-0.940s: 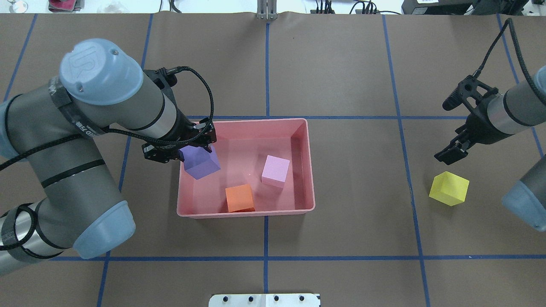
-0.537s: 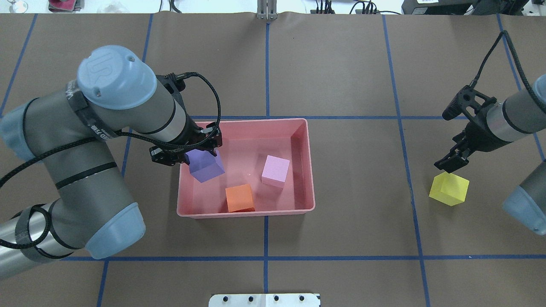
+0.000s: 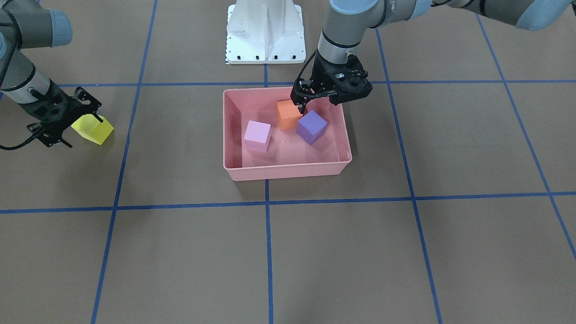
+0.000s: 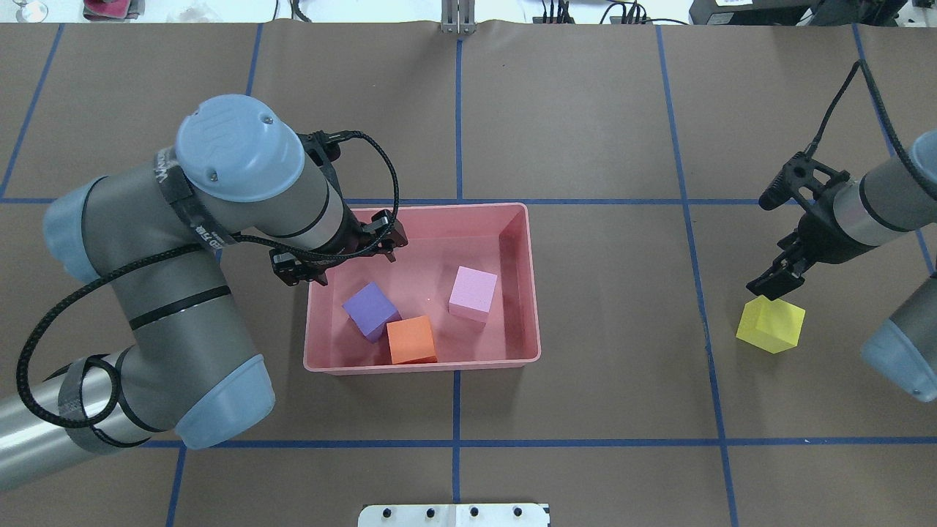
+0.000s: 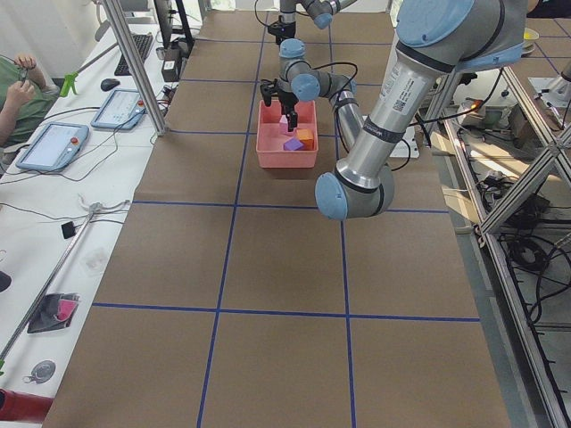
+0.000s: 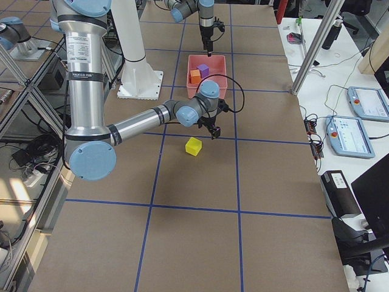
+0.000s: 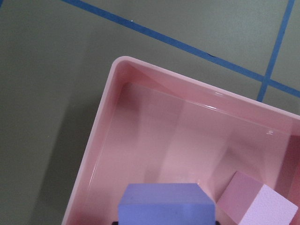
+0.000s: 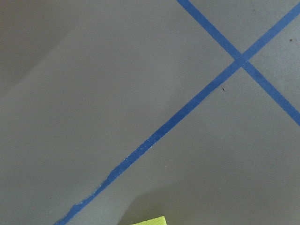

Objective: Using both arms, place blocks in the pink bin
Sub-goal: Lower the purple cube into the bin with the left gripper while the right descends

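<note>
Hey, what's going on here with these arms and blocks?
Two arms are loading blocks into the pink bin. The purple block, orange block and pink block lie in it. The left gripper hangs open and empty over the bin's edge. The right gripper, open, hovers by the yellow block, which sits outside the bin.

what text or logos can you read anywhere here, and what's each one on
"UR": faint embossed logo on the blue joint cap of the left arm, barely legible.
White lettering on that arm's black band: too blurred to read.
Dark print on the right arm, on its upright tube: too small to read.
Blocks and pink bin: no text.
</note>
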`<state>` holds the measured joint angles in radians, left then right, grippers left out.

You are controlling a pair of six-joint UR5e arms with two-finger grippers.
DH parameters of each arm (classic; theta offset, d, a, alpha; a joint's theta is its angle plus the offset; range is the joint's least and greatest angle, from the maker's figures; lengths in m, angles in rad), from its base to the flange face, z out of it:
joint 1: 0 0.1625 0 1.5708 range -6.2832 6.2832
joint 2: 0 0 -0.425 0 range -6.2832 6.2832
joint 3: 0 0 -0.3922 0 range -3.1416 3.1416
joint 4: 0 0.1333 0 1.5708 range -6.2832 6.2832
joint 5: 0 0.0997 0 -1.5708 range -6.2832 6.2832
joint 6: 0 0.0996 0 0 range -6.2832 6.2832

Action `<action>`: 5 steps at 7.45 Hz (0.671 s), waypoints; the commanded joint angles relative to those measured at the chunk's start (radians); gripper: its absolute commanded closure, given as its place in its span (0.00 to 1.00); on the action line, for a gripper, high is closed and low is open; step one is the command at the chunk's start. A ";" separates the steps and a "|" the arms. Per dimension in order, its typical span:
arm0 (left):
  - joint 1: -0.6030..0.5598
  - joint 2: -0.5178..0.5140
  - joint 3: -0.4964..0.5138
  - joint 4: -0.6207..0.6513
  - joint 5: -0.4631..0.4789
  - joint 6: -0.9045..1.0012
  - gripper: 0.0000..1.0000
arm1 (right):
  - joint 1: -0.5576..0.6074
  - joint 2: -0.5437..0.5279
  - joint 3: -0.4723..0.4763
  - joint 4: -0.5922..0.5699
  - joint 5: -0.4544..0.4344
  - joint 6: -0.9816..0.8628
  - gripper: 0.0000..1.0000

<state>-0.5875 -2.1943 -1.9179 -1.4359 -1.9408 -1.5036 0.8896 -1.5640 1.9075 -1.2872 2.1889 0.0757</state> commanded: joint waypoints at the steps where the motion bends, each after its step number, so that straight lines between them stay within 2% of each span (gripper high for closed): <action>1: 0.002 -0.001 0.002 0.000 0.003 0.000 0.00 | -0.021 -0.002 -0.013 -0.014 0.006 0.006 0.00; 5: 0.002 0.001 0.000 0.000 0.003 0.000 0.00 | -0.060 -0.037 -0.030 -0.014 0.026 0.012 0.00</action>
<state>-0.5860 -2.1943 -1.9162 -1.4358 -1.9374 -1.5033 0.8400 -1.5864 1.8793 -1.3002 2.2139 0.0860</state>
